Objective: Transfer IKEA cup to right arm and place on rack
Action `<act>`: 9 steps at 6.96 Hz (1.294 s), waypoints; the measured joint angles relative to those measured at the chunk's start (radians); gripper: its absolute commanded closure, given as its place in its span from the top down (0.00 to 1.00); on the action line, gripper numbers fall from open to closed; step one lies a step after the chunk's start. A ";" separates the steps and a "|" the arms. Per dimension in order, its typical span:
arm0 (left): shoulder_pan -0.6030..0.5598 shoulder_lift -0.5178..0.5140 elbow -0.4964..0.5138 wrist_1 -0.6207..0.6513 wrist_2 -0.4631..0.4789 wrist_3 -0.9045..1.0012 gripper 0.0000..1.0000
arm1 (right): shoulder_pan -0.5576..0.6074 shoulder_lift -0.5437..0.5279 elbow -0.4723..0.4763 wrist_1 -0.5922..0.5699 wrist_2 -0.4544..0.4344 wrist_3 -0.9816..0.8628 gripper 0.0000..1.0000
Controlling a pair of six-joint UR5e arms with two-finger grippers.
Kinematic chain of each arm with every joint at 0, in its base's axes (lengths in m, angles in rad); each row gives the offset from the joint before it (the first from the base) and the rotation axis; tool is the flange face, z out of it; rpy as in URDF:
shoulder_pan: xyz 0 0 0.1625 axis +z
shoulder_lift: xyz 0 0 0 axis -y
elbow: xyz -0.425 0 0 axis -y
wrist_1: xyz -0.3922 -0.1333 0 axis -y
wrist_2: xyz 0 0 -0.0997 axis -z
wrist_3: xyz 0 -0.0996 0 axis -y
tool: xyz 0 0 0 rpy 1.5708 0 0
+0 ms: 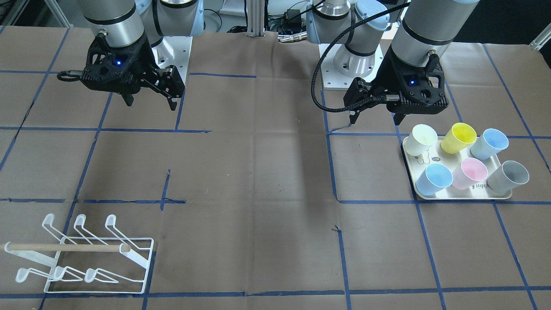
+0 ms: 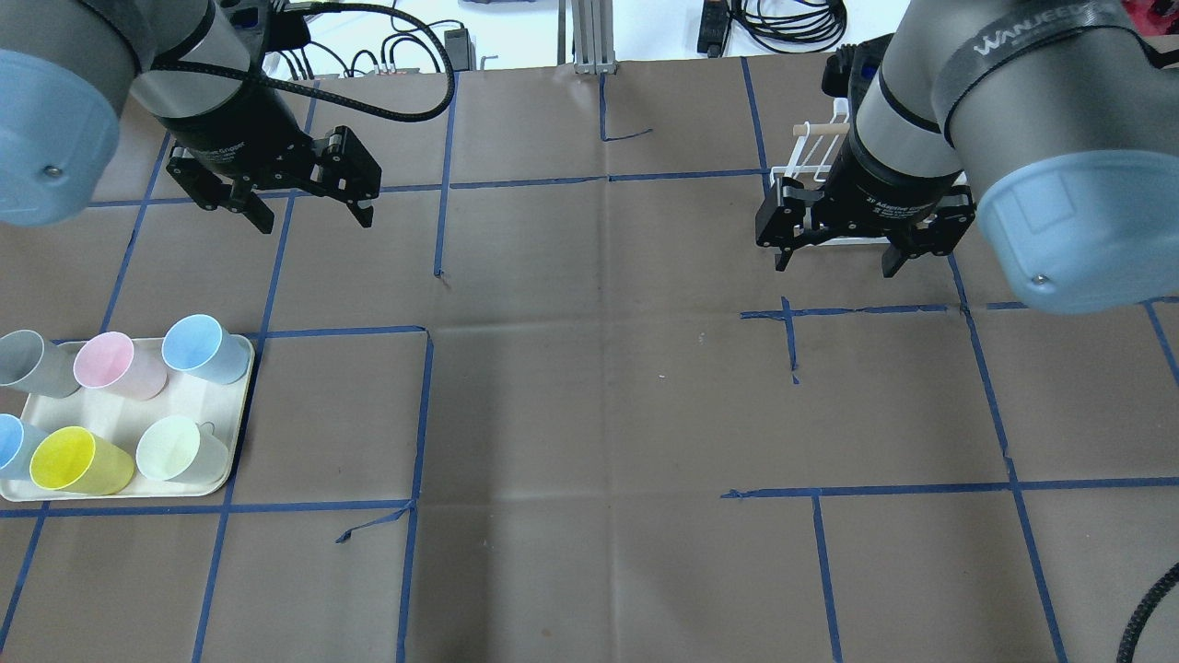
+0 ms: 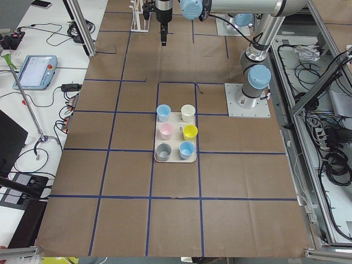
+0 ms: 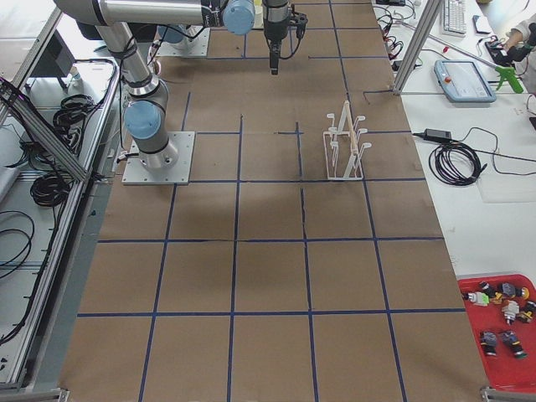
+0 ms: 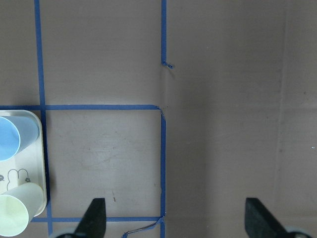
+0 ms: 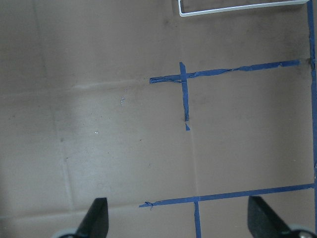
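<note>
Several IKEA cups stand upright on a cream tray (image 1: 460, 196): a pale green one (image 1: 422, 138), yellow (image 1: 458, 137), pink (image 1: 469, 173), grey (image 1: 508, 176) and two blue (image 1: 434, 178). Above the table just beyond the tray's far edge hangs my left gripper (image 1: 374, 119) (image 2: 315, 221), open and holding nothing. My right gripper (image 1: 150, 105) (image 2: 836, 267) is also open and empty, above bare table. The white wire rack (image 1: 86, 254) (image 4: 345, 142) with its wooden dowel stands on the right side, partly hidden behind the right arm in the overhead view.
Brown paper with blue tape lines covers the table (image 2: 589, 414). The left wrist view catches the tray's corner (image 5: 43, 148) with a blue cup (image 5: 12, 139) and the pale green cup (image 5: 17, 213). The rack's base wire (image 6: 237, 10) shows at the top of the right wrist view.
</note>
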 measured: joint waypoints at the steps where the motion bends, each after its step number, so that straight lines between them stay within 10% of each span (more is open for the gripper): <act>1: 0.001 0.000 -0.002 0.000 0.000 0.001 1.00 | 0.000 0.000 0.000 0.000 0.000 0.001 1.00; 9: 0.353 -0.027 -0.055 0.003 -0.001 0.427 1.00 | 0.000 -0.002 -0.001 0.000 0.005 0.001 1.00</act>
